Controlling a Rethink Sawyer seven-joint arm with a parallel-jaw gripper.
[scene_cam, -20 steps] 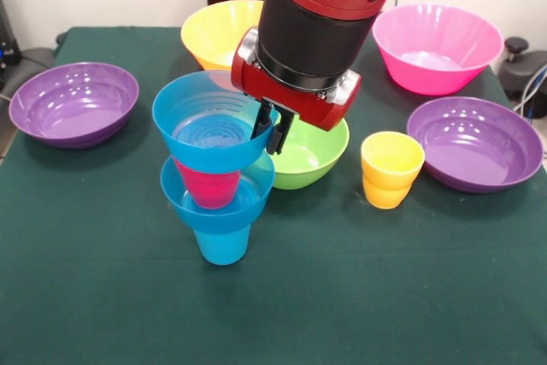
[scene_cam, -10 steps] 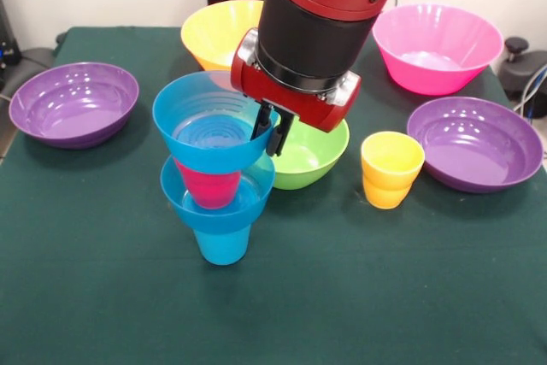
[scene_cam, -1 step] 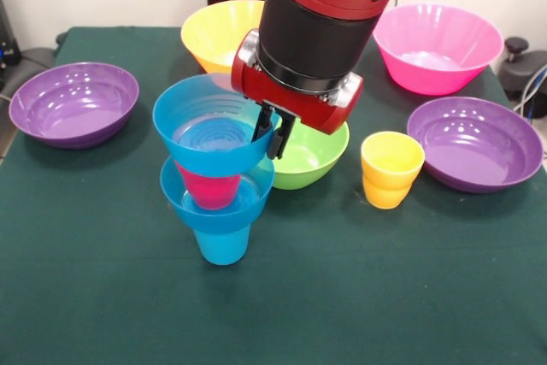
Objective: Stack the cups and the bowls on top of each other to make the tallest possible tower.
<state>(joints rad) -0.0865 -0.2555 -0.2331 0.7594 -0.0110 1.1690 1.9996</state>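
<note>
Claw (scene_cam, -1 step: 275,130) sat at the right rim of the top blue bowl (scene_cam, -1 step: 209,132), black fingers (scene_cam, -1 step: 264,128) straddling that rim, narrowly parted; could not tell if they were pinching the rim or just beside it. Tower (scene_cam, -1 step: 215,177) stood on the green counter (scene_cam, -1 step: 359,288): blue cup (scene_cam, -1 step: 222,244) at the base, a small blue bowl (scene_cam, -1 step: 214,211) on it, red cup (scene_cam, -1 step: 209,187) in that, top blue bowl above. Lime green bowl (scene_cam, -1 step: 309,158) just behind the tower. Yellow cup (scene_cam, -1 step: 391,168) upright to the right. Purple bowls at far left (scene_cam, -1 step: 73,103) and right (scene_cam, -1 step: 475,143). Yellow bowl (scene_cam, -1 step: 214,33) and pink bowl (scene_cam, -1 step: 436,47) at the back.
</note>
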